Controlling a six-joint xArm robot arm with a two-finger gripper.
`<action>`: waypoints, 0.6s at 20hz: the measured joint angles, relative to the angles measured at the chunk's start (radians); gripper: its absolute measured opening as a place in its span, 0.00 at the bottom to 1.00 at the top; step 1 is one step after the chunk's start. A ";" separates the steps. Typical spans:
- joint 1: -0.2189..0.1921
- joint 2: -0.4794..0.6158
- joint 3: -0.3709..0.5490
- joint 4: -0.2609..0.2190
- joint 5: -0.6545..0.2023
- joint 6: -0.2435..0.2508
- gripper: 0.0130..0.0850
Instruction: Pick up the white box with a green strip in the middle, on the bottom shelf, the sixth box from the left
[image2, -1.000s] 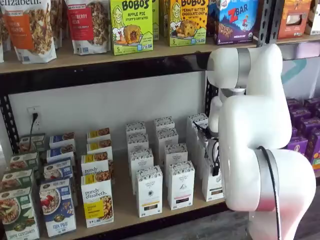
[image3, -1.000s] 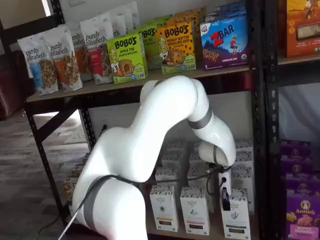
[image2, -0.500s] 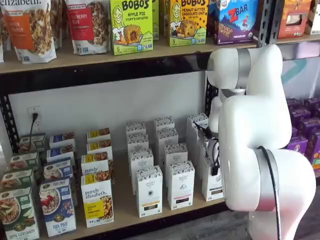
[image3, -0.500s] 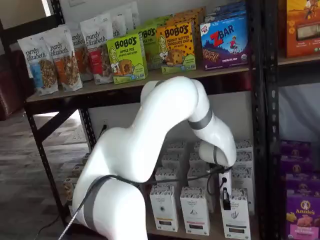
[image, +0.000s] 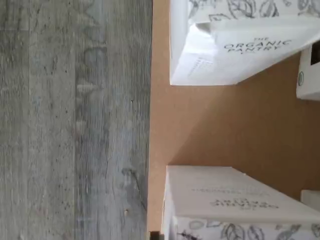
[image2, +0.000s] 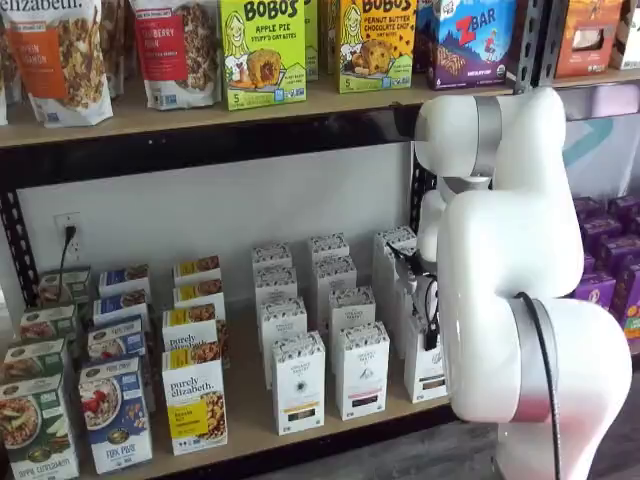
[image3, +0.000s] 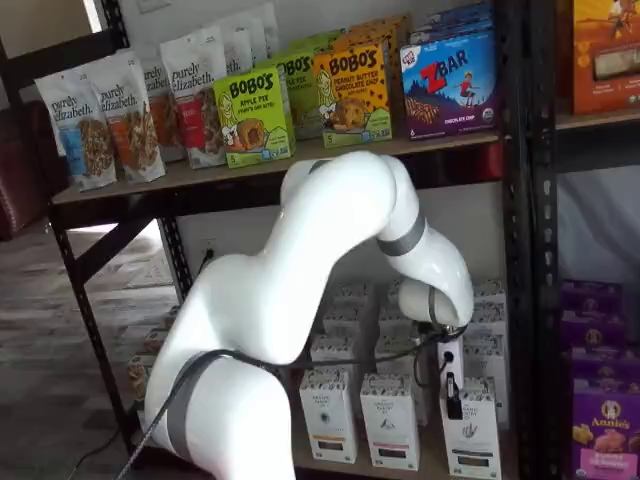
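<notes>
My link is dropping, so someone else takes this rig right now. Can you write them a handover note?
Hand: down at the top of the white box, at the front of the right-most white row. Only one black finger shows, so open or shut cannot be told.
White box: upright on the bottom shelf, not yet lifted.
Done: the approach.
Left: confirm the grip, then lift the box out.

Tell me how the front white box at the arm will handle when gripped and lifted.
The white box is a tall slim carton: probably stiff and light, but tippy if nudged. Neighbouring cartons stand close, so knocking one over looks possible.
</notes>
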 joint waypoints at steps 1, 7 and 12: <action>0.000 -0.001 0.001 -0.001 -0.001 0.001 0.61; 0.004 -0.020 0.037 0.006 -0.026 -0.002 0.61; 0.015 -0.054 0.096 -0.009 -0.043 0.022 0.61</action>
